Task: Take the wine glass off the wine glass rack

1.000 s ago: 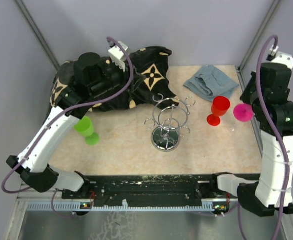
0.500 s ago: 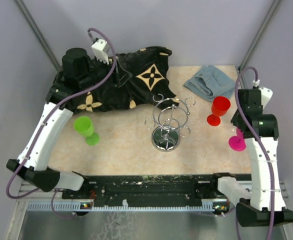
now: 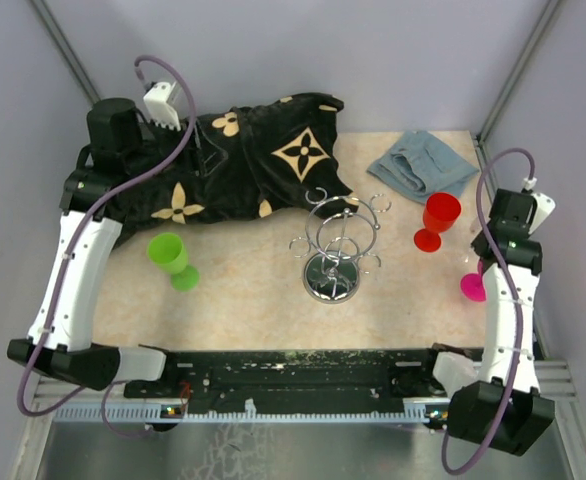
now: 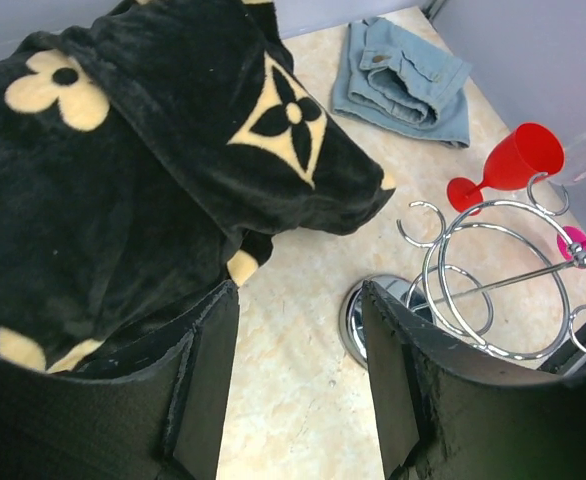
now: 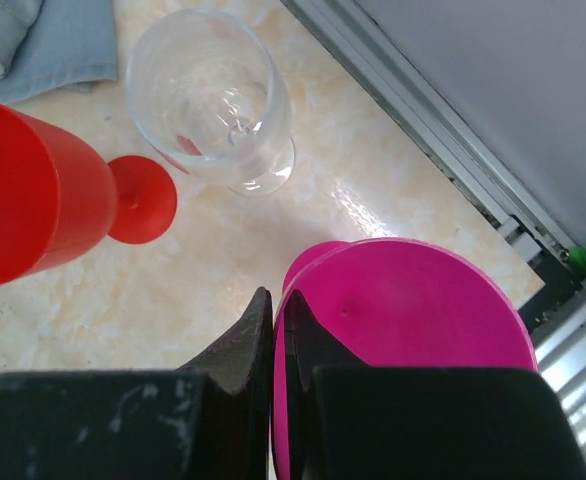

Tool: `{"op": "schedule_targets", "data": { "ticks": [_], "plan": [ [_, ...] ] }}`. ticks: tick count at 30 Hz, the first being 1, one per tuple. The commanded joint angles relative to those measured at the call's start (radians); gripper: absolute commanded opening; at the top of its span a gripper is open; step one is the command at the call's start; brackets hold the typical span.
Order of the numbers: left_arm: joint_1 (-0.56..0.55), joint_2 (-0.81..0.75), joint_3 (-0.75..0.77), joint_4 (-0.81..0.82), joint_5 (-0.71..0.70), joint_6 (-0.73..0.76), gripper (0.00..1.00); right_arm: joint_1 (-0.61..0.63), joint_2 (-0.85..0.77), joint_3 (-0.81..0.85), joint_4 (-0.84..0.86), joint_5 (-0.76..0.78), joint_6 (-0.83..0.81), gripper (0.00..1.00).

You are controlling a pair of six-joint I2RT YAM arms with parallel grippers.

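Magenta wine glass (image 5: 413, 310) is pinched by its edge in my clenched right claw (image 5: 277, 305) near the right edge of the counter (image 3: 243, 300), well apart from the chrome wine glass rack (image 3: 335, 245) at mid-counter, while my left claw (image 4: 298, 330) hangs released above the black blanket (image 4: 123, 170).

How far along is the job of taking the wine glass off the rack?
Done: no glass hangs on the wine glass rack; green glass, red glass and clear glass stand on the table. In hand: the right hand is shut on the pink glass near the table's right edge. Left: probably letting it go. The left hand is open.
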State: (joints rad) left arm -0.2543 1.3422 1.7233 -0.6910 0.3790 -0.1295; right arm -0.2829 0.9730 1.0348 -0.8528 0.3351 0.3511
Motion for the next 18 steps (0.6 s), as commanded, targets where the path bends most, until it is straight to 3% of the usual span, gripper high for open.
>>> {"op": "schedule_targets", "data": {
  "ticks": [1, 16, 18],
  "plan": [
    [0.037, -0.055, 0.019, -0.078, 0.01, 0.042, 0.58, -0.009, 0.032, -0.044, 0.167, -0.043, -0.006, 0.0],
    [0.075, -0.063, 0.044, -0.162, 0.013, 0.046, 0.58, -0.009, 0.077, -0.143, 0.237, -0.049, -0.023, 0.0],
    [0.077, -0.057, 0.044, -0.166, 0.021, 0.046, 0.57, -0.009, 0.082, -0.137, 0.233, -0.054, -0.027, 0.05]
  ]
}}
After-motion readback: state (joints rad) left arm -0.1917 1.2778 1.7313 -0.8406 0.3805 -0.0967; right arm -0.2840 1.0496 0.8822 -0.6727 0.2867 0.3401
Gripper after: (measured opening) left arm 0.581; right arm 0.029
